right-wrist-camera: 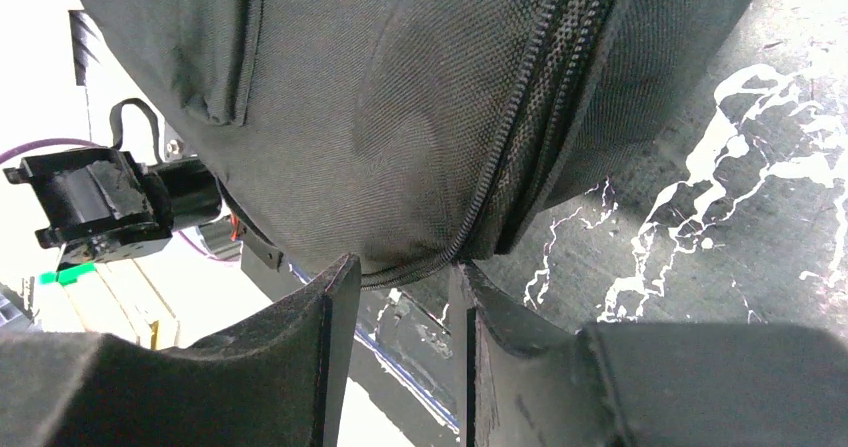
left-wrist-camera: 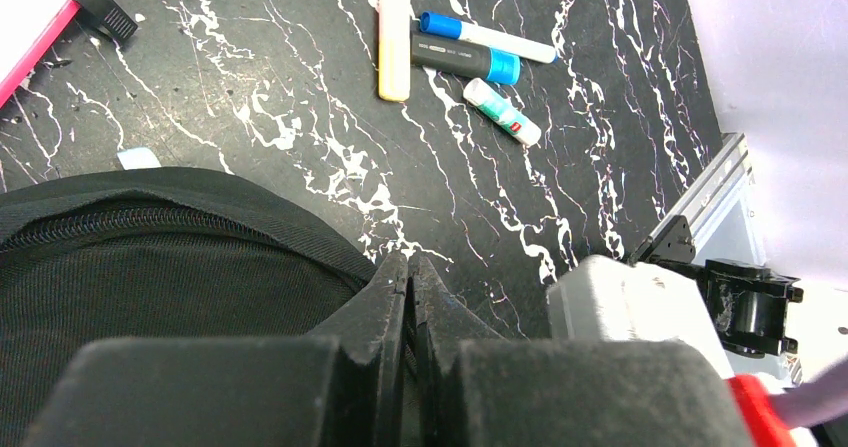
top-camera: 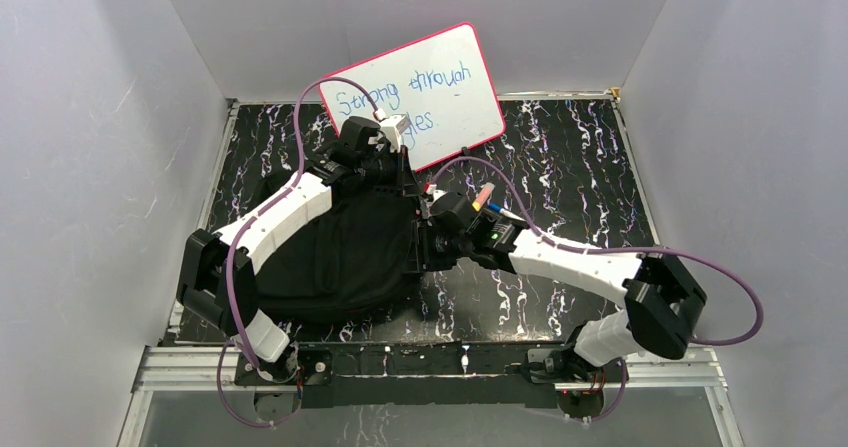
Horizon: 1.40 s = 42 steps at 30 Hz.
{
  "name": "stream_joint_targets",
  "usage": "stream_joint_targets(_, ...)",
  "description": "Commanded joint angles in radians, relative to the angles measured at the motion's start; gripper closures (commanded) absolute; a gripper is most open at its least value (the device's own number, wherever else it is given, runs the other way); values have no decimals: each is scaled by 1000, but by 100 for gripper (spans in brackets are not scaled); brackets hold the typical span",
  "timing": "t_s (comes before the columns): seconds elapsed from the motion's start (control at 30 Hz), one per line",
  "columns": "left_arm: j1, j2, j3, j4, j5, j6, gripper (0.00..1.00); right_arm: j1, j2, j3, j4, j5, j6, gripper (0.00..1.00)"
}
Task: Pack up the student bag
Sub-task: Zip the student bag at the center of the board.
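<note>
The student bag [top-camera: 340, 257] is a black fabric backpack lying on the marbled table, left of centre. My left arm reaches over it, and the left gripper [top-camera: 400, 162] sits at the bag's far right edge. In the left wrist view the left gripper [left-wrist-camera: 410, 267] is shut, its tips pressed together just beside the bag's zippered rim [left-wrist-camera: 180, 217]; nothing shows between them. My right gripper [top-camera: 435, 239] is at the bag's right side. In the right wrist view it [right-wrist-camera: 405, 272] stands open, with the bag's zipper seam [right-wrist-camera: 520, 137] just past its fingertips.
A pink-framed whiteboard [top-camera: 430, 92] leans at the back. Beyond the bag lie a pale yellow stick [left-wrist-camera: 394, 27], a blue-capped white marker [left-wrist-camera: 485, 37], a dark marker with a blue cap [left-wrist-camera: 465, 59] and a small white tube [left-wrist-camera: 502, 112]. White walls enclose the table.
</note>
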Motion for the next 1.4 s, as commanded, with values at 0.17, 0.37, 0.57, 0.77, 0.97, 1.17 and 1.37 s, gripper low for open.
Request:
stream_joint_targets(0.17, 9, -27, 37, 9, 10, 7, 100, 5, 79, 67, 157, -86, 2, 54)
stream_joint_targets(0.37, 9, -26, 37, 8, 9, 9, 100, 5, 89, 81, 202, -107, 0, 61)
stream_joint_targets(0.57, 10, -26, 36, 8, 9, 14, 100, 6, 87, 75, 215, -86, 0, 61)
stream_joint_targets(0.77, 11, -27, 29, 8, 12, 14, 100, 6, 133, 81, 222, -27, -22, 62)
stream_joint_targets(0.97, 13, -31, 24, 8, 13, 15, 100, 7, 146, 92, 132, 57, -29, 52)
stream_joint_targets(1.17, 16, -30, 17, 11, 14, 15, 100, 11, 90, 70, 56, 128, -18, 40)
stream_joint_targets(1.37, 16, -31, 12, 15, 15, 13, 100, 12, 28, 68, -35, 175, -6, 32)
